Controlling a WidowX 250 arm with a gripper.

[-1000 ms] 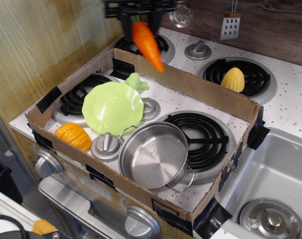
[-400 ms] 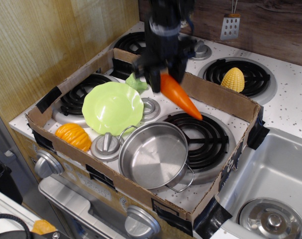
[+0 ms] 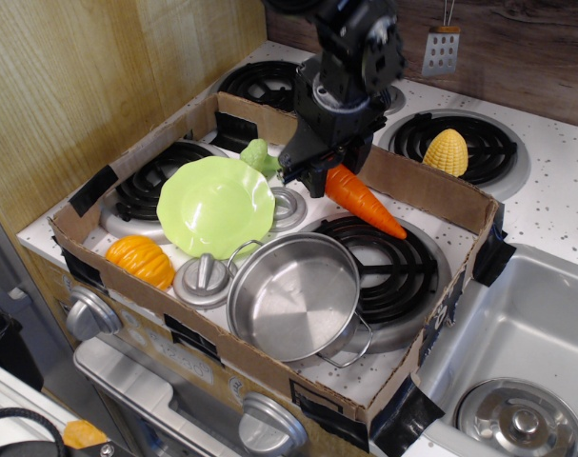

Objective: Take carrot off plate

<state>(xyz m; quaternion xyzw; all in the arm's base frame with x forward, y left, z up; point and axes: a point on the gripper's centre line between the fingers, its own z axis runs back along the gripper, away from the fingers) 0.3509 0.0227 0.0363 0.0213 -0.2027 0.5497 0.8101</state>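
Nearest the camera, at lower centre of the frame, stands the steel pot (image 3: 295, 297), empty, with a knob-like grey lid (image 3: 203, 280) touching its left side and the orange pumpkin (image 3: 141, 261) further left against the cardboard wall (image 3: 269, 367). Just behind these, left of centre, the plate (image 3: 215, 205) lies bare, its scalloped rim tilted slightly over a burner; nothing orange rests on it.

Further back, at centre, the carrot (image 3: 364, 201) hangs over the front-right coil burner (image 3: 393, 267), well apart from the plate. It points down and to the right, tip low over the coils; whether the tip touches them cannot be told. Its thick stem end is pinched by the claw (image 3: 323, 177), whose dark fingers close around that end, so the green stem itself is hidden.

The carrot looks like smooth, hollow plastic: light, stiff, not fragile, but glossy and tapered, so it would tend to slide out toward the thin end under a squeeze. The thick end, where it is held now, seems the safest hold, since the widest section gives the fingers most surface.

Left of the claw, a small green toy (image 3: 260, 156) sits by the plate's far rim. At upper right, outside the box, the yellow corn cob (image 3: 446, 152) rests on the back burner of the counter (image 3: 555, 205).
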